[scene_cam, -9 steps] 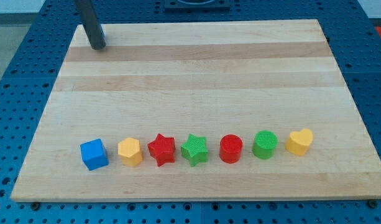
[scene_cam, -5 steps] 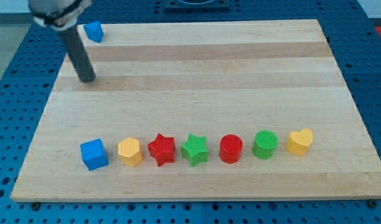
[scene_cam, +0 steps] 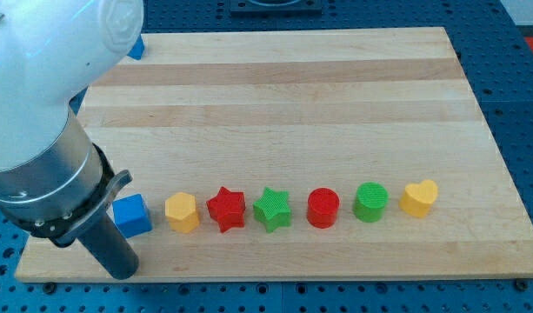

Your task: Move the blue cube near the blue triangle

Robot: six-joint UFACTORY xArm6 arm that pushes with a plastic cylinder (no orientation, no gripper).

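The blue cube (scene_cam: 132, 215) sits at the left end of a row of blocks near the view's bottom. The blue triangle (scene_cam: 137, 46) is at the board's top left corner, mostly hidden behind my arm. My tip (scene_cam: 122, 270) rests on the board at the bottom left, just below and slightly left of the blue cube, a small gap apart. The arm's white and grey body covers the view's left side.
Right of the blue cube runs a row: yellow hexagon (scene_cam: 182, 212), red star (scene_cam: 226, 209), green star (scene_cam: 271, 209), red cylinder (scene_cam: 323, 208), green cylinder (scene_cam: 371, 202), yellow heart (scene_cam: 419, 197). The wooden board (scene_cam: 283, 104) lies on a blue perforated table.
My tip has swept from the board's top left down to the bottom left, ending just below the blue cube. The arm now hides most of the blue triangle. No block has moved.
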